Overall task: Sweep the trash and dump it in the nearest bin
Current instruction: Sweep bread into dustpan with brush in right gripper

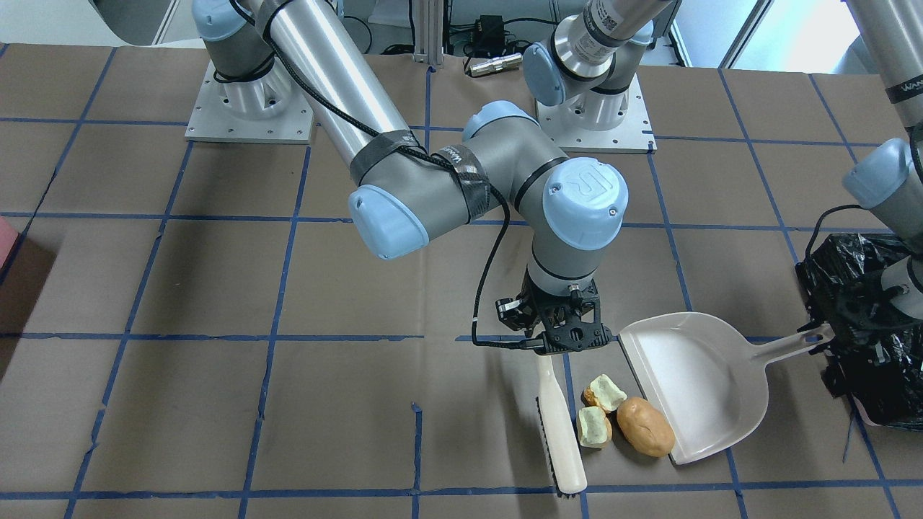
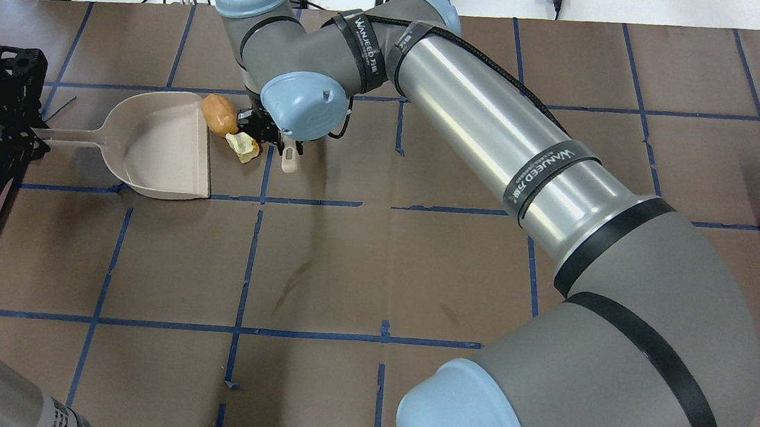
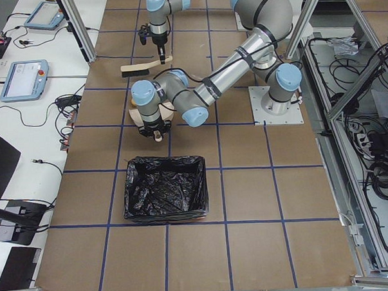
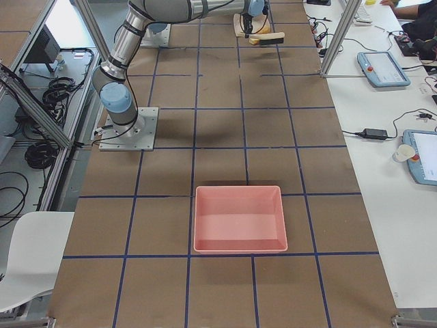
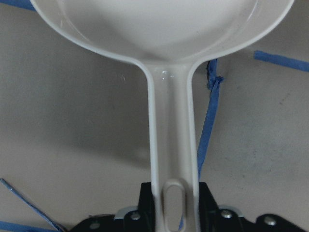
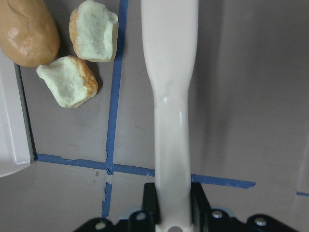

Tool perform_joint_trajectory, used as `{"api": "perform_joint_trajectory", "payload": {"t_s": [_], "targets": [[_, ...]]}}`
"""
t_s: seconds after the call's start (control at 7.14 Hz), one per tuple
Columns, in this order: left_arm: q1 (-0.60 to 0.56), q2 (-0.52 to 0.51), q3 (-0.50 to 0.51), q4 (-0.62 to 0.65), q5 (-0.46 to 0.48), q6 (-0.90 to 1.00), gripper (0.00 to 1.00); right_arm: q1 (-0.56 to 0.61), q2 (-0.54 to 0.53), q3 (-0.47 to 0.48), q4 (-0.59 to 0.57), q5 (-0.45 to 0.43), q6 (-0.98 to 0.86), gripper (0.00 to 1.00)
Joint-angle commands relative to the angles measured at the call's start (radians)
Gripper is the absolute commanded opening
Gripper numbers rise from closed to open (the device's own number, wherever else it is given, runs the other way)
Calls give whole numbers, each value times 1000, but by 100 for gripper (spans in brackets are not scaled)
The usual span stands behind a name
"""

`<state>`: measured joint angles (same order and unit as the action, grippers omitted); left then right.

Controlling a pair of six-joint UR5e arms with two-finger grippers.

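Note:
My right gripper (image 1: pixel 570 339) is shut on the handle of a white brush (image 1: pixel 559 432) with black bristles, which is held up off the table. The handle runs up the middle of the right wrist view (image 6: pixel 170 96). Just beside the brush lies the trash: two pale green chunks with brown crusts (image 1: pixel 604 393) (image 1: pixel 594 427) and an orange-brown potato-shaped lump (image 1: pixel 645 427) that touches the lip of the beige dustpan (image 1: pixel 692 382). My left gripper (image 5: pixel 173 205) is shut on the dustpan's handle (image 5: pixel 171 145). The black-bagged bin (image 1: pixel 865 324) stands right behind the left gripper.
A pink tray (image 4: pixel 239 219) stands far off on the right arm's side of the table. The brown table top (image 1: pixel 216 324) has a blue tape grid. The right arm's big elbow (image 2: pixel 585 331) reaches across the middle of the table.

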<state>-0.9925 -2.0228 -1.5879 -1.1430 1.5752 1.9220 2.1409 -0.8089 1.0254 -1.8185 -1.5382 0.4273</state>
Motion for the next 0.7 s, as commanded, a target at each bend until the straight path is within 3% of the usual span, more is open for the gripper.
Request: {"api": "perform_joint_trajectory", "payload": {"t_s": [0.0, 0.56], "targets": [[0, -2, -1, 0, 0, -1, 4, 26, 22, -4, -5, 0, -5, 6], [2, -4, -6, 8, 0, -1, 4, 73, 43, -5, -15, -2, 1, 7]]}}
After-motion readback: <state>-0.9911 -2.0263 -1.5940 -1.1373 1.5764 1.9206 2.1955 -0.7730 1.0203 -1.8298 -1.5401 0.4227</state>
